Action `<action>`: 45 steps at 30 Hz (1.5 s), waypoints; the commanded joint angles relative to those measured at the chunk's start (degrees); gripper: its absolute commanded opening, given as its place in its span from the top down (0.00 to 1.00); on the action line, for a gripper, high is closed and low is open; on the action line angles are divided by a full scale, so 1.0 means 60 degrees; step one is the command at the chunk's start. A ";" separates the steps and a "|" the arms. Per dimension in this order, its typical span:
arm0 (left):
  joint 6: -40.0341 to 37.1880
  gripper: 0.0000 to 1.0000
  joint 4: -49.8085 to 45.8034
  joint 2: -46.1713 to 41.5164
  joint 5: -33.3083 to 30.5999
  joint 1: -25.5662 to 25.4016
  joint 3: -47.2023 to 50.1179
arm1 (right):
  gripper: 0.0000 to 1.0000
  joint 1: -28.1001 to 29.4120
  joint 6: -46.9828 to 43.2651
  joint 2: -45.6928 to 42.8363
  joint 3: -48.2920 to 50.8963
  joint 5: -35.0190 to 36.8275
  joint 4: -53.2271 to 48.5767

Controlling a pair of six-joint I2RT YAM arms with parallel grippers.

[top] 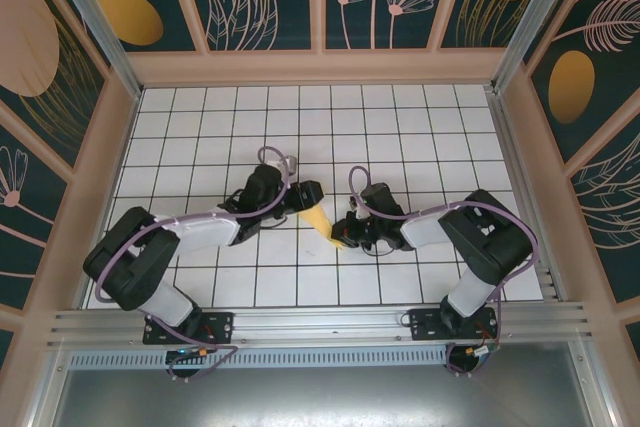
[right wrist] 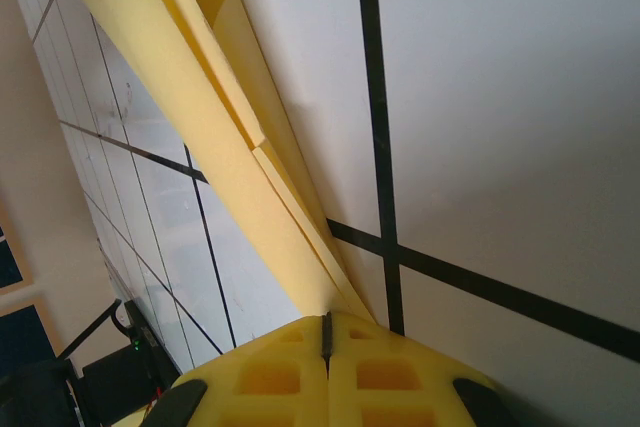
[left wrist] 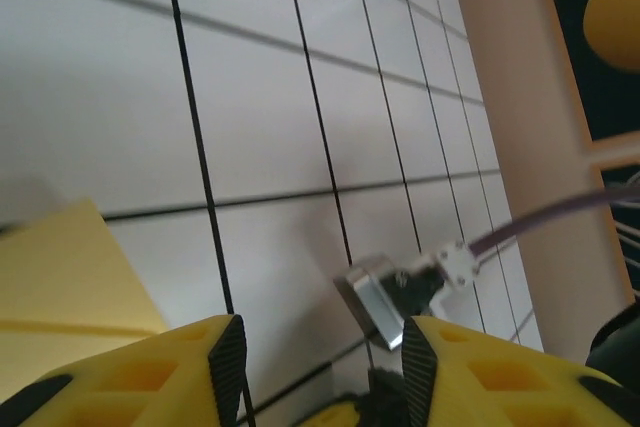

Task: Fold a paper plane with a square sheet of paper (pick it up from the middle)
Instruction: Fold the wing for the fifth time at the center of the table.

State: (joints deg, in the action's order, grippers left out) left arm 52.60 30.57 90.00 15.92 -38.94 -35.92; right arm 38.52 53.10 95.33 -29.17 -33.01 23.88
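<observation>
The paper plane [top: 318, 218] is a narrow yellow-orange folded dart lying between the two grippers on the white grid table [top: 400, 127]. In the right wrist view the paper plane [right wrist: 215, 147] runs from the upper left down to the right gripper [right wrist: 326, 327], whose yellow fingers are pressed together on its pointed end. The right gripper [top: 340, 237] sits at the dart's near tip. The left gripper [top: 303, 197] is at the dart's far wide end. In the left wrist view the left gripper [left wrist: 322, 372] is open, with the paper plane [left wrist: 70, 287] off to its left, outside the fingers.
Wooden walls [top: 100, 167] enclose the table on the left, right and back. An aluminium rail [top: 320, 322] runs along the near edge by the arm bases. The right arm's silver wrist part [left wrist: 385, 297] and purple cable [left wrist: 540, 222] lie ahead of the left gripper.
</observation>
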 commanded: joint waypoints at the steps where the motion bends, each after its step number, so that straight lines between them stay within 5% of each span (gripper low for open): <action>1: 0.0634 0.54 0.1221 0.0600 0.0298 0.0015 0.0347 | 1.00 0.0153 0.0151 0.0277 0.0057 0.0346 -0.0438; 18: 0.0387 0.54 -0.0516 0.2509 -0.1014 -0.0095 -0.0277 | 1.00 0.0367 -0.0727 -0.1261 -0.0205 0.0564 -0.0658; 28: 0.0217 0.55 -0.0690 0.2543 -0.0828 -0.0101 -0.0408 | 0.99 0.0644 -0.1423 0.0235 -0.1418 0.0881 -0.1977; 45: 0.0743 0.59 -0.0900 0.3187 -0.0951 0.0026 -0.0264 | 0.97 0.0073 -0.0933 -0.1007 0.0852 0.0112 -0.1581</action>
State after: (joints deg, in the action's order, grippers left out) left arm 57.30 34.15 104.29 13.04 -39.33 -38.92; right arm 39.77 46.87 90.50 -27.16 -31.53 18.26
